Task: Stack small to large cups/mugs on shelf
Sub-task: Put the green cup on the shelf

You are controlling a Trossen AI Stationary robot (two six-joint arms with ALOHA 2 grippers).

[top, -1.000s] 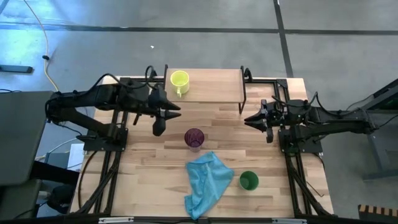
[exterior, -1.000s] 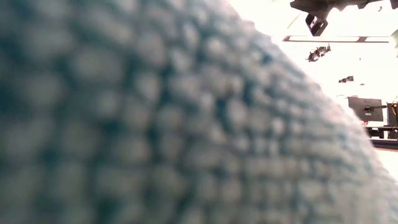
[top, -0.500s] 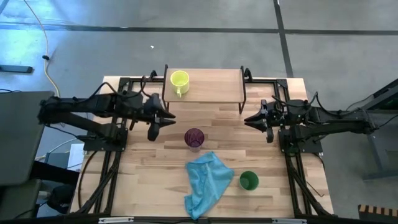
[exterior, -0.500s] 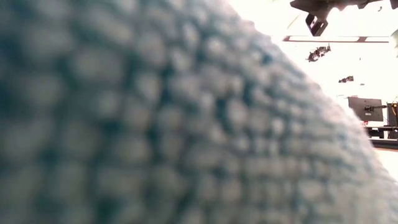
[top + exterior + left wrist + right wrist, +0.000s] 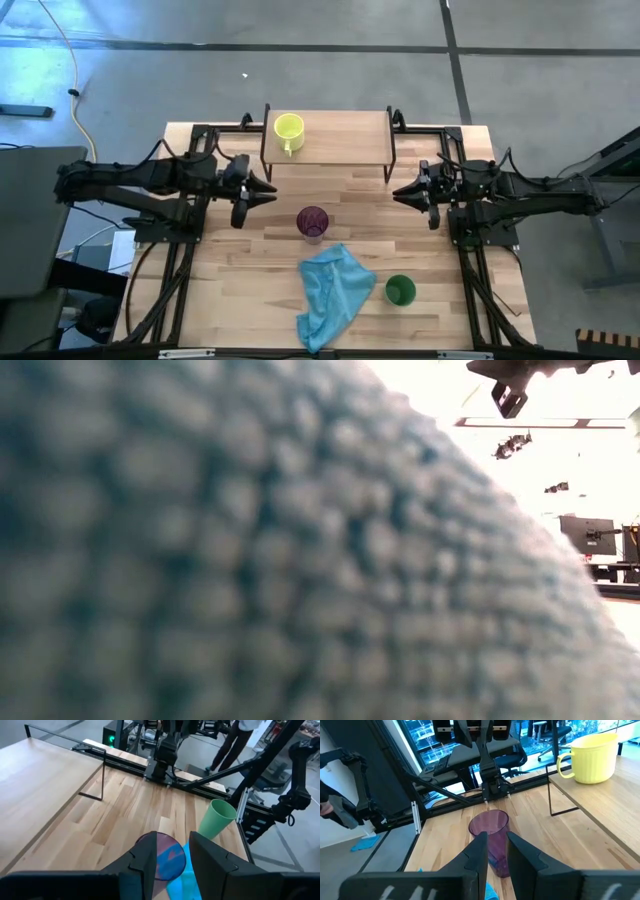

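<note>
A yellow-green mug [image 5: 288, 128] stands on its base at the left end of the shelf [image 5: 340, 140], its handle toward the near edge. The purple cup [image 5: 313, 222] stands upright mid-table. The green cup [image 5: 400, 290] stands near the front right. My left gripper [image 5: 268, 190] hovers left of the purple cup, open by a narrow gap with nothing in it [image 5: 171, 845]. My right gripper [image 5: 400, 190] hovers to the right of the purple cup, also narrowly open and empty [image 5: 495, 842]. Both wrist views show the purple cup [image 5: 490, 832] beyond the fingers.
A light blue cloth [image 5: 335, 292] lies crumpled between the purple and green cups and fills nearly all of the low view [image 5: 250, 560]. Bare planks lie under the shelf and between the two grippers. Black frame rails run along the table's left and right sides.
My left gripper has drawn back toward the table's left edge and sunk lower, away from the shelf and the yellow-green mug. The cups, mug and cloth have kept their places.
</note>
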